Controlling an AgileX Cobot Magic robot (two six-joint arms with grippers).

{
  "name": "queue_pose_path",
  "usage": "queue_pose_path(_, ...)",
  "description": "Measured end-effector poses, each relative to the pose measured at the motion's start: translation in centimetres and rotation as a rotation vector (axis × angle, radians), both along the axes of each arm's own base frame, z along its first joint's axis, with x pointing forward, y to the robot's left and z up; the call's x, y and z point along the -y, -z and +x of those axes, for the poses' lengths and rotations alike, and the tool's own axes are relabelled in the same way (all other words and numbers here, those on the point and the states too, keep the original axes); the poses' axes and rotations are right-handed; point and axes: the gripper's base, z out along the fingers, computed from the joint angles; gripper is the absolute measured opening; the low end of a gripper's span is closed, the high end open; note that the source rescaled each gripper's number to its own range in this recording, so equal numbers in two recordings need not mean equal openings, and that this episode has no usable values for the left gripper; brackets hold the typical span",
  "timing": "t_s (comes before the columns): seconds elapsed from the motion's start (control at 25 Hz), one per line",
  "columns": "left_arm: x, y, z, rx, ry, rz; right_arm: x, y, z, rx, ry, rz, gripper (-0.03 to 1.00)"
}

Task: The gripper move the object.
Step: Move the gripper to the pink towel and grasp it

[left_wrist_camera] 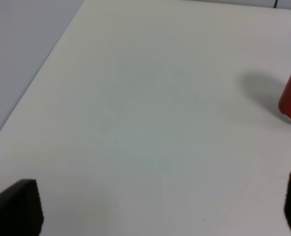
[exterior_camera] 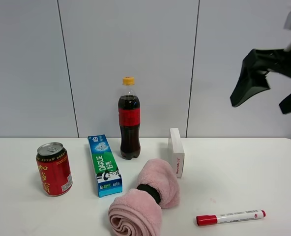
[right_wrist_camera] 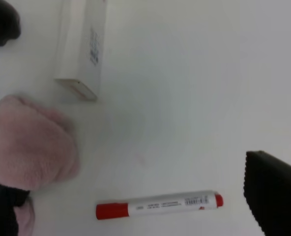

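The right tool is held raised and released, apparently for descent onto the red-capped white plastic marker well beneath it.

A glossy metal can, a clear shiny plastic cola bottle, a printed cardboard toothpaste box and a fluffy pink cloth towel sit on the smooth matt white table.

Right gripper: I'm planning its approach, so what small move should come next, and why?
Probably lower the right gripper toward the red-capped white marker pen: it hangs open and empty, high above the white table, and the pen lies free roughly beneath it.
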Motion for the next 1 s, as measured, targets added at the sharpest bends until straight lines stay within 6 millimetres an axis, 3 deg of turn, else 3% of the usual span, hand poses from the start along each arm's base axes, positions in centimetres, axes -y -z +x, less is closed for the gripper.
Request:
queue_pose_path(0.2, 0.0, 0.0, 0.0, 0.000, 0.000, 0.000, -3.7, 2.3, 0.4, -0.079, -0.057, 0.020, 0.86)
queue_pose_path(0.44, 0.0, 0.0, 0.0, 0.000, 0.000, 0.000, -8.2, 3.9, -0.9, -0.149, -0.114, 0.064, 0.84)
queue_pose_path(0.68, 0.0, 0.0, 0.0, 0.000, 0.000, 0.000, -10.7, 6.4, -1.4, -0.263, 0.008, 0.101, 0.83)
queue_pose_path(1.0, 0.0, 0.0, 0.0, 0.000, 0.000, 0.000, -13.0, 10.9, 0.4, -0.328, 0.201, 0.199, 0.83)
